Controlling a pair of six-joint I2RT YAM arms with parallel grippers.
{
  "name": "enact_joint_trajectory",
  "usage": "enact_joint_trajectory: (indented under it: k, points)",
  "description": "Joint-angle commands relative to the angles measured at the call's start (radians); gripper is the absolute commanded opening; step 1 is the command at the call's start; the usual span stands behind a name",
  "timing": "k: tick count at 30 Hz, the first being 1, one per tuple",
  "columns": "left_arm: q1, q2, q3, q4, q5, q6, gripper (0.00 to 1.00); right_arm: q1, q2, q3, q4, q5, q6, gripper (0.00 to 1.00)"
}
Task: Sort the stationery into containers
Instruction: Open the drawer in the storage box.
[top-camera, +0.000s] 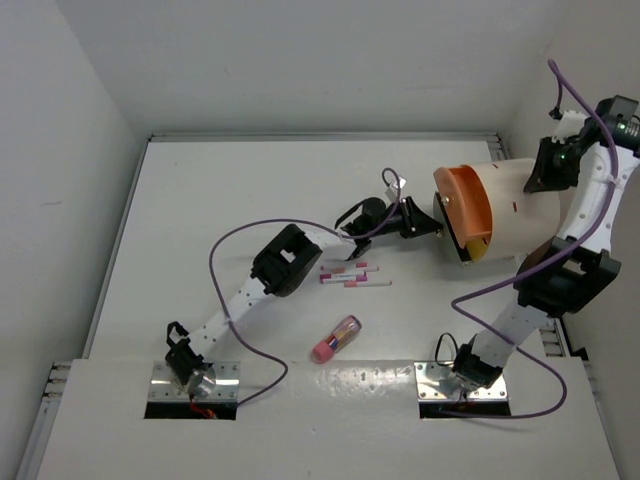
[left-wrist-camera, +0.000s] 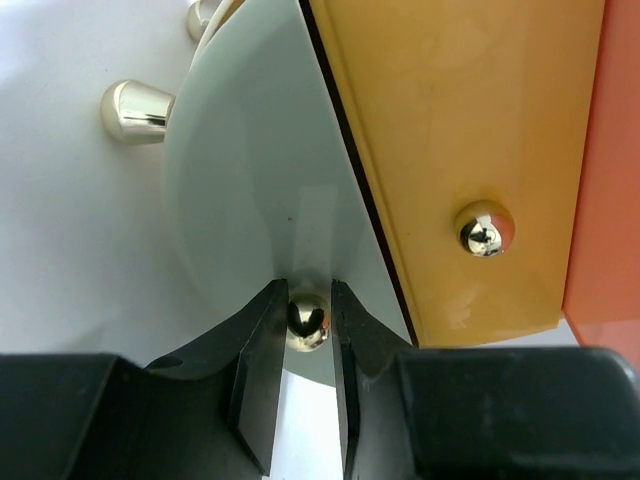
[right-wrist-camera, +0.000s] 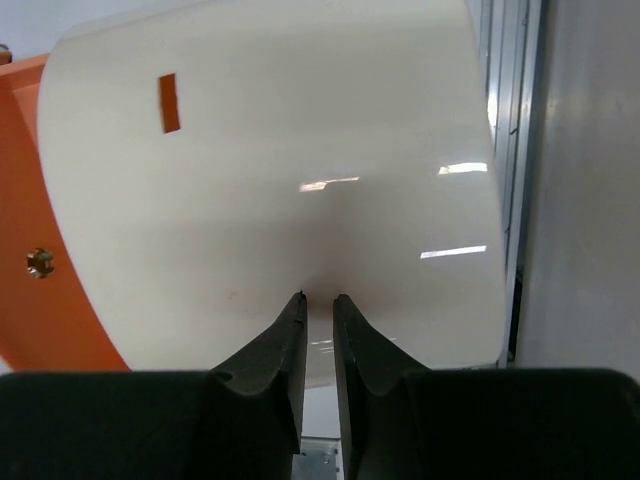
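Cream, orange-faced drum (top-camera: 520, 205): left end effector (left-wrist-camera: 306, 292) pinches its brass knob (left-wrist-camera: 307, 325); right end effector (right-wrist-camera: 318, 300) narrow, grip unclear.

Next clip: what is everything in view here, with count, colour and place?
table: one, white, under everything
drum: one, cream with an orange end face, right side of the table
drawer: three, orange, yellow and pale green, in the drum's face
knob: at least three, gold, on the drum's face
pen: three, white with pink marks, mid-table
tube: one, pink-ended, nearer the arm bases than the pens
cable: two, purple, one along each arm
left end effector: black, shut on one knob
right end effector: black, fingers close together at the drum's cream wall; grip unclear
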Motion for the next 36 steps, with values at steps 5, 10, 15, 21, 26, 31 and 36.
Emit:
enact_joint_trajectory:
  k: [5, 10, 15, 21, 26, 31, 36]
  points:
    - [-0.029, 0.047, 0.117, -0.011, -0.009, 0.028, 0.3, 0.054, 0.047, -0.06, -0.156, -0.018, 0.014, 0.16]
    - [-0.036, 0.085, 0.179, -0.038, -0.013, 0.065, 0.31, 0.058, 0.061, -0.041, -0.173, -0.016, 0.017, 0.16]
    - [-0.043, 0.11, 0.213, -0.03, -0.015, 0.085, 0.31, 0.063, 0.069, -0.047, -0.176, -0.016, 0.019, 0.16]
    - [-0.056, 0.131, 0.248, -0.041, -0.026, 0.096, 0.35, 0.083, 0.075, -0.051, -0.187, -0.018, 0.016, 0.14]
    - [-0.07, 0.144, 0.265, -0.041, -0.041, 0.099, 0.39, 0.094, 0.078, -0.057, -0.196, -0.021, 0.011, 0.12]
    - [-0.075, 0.158, 0.28, -0.05, -0.056, 0.111, 0.42, 0.109, 0.081, -0.057, -0.201, -0.027, 0.003, 0.11]
    - [-0.078, 0.17, 0.308, -0.074, -0.061, 0.12, 0.5, 0.115, 0.073, -0.058, -0.207, -0.027, 0.003, 0.11]
